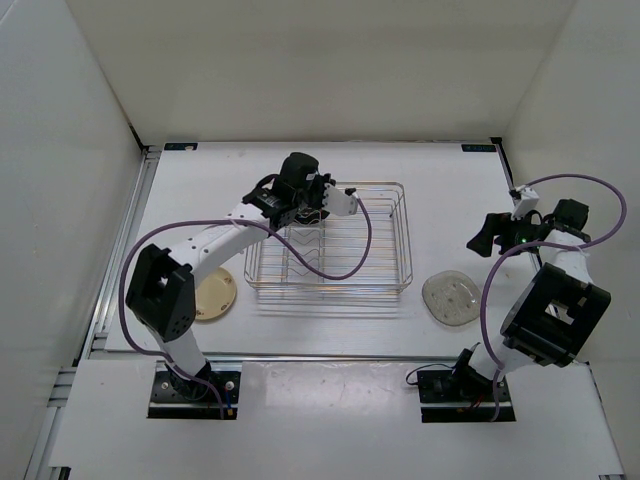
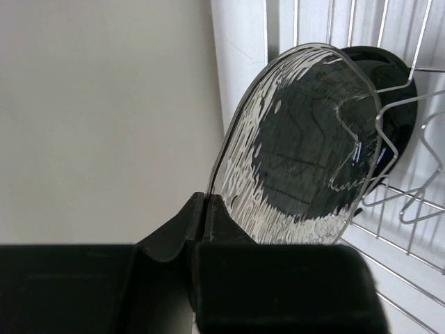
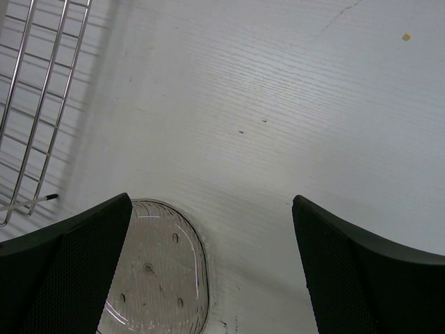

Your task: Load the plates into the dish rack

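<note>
Left gripper (image 2: 206, 209) is clamped tight on the lower rim of a translucent greyish round plate (image 2: 299, 139), with nothing else in it. That plate is held on edge, tilted, over the left part of the rectangular silver wire dish rack (image 1: 385, 250), which sits mid-frame in the top view on the white table (image 1: 450, 180). Directly behind it, upper right of the left wrist view, a glossy black round plate (image 2: 398, 83) stands on edge inside the rack; can't tell if the two plates touch. Right gripper (image 1: 488, 238) is spread fully wide and holds nothing, hovering over bare table to the right of the rack. In the right wrist view its black fingers (image 3: 62, 271) fill the two lower corners. A second translucent greyish plate (image 3: 156, 271) lies flat on the table at lower left of that frame, partly hidden by the finger there; contact not visible. In the top view that plate sits just off the rack's lower right corner. A cream-yellow round plate (image 1: 215, 295) lies flat on the table to the lower left of the rack, partly covered by the left arm (image 1: 200, 245).
</note>
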You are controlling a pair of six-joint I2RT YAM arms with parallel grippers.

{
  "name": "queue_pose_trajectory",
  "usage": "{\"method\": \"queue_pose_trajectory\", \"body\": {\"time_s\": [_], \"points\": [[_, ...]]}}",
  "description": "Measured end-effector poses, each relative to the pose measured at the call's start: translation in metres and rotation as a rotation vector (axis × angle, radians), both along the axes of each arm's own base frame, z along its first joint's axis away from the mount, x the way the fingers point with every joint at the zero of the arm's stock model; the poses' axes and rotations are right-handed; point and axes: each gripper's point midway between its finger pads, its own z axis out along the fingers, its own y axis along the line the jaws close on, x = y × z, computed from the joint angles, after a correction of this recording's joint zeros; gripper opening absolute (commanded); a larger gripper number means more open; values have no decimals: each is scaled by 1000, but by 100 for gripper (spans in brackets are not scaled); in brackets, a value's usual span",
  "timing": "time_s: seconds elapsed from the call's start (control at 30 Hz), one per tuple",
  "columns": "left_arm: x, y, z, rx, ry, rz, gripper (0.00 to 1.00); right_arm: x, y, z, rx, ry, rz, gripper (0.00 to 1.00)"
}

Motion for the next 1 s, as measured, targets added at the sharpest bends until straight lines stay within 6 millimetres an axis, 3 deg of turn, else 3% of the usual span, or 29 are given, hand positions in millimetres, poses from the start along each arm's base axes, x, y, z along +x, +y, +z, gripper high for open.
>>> {"method": "queue_pose_trajectory", "body": {"time_s": [0.37,1.0], "points": [[-3,7,-26,-9,65,30,10,-1,-3,2,16,-12,-7,99],[1,7,-60,-55,161,65,10,-13,-2,-12,21,18,5,99]]}}
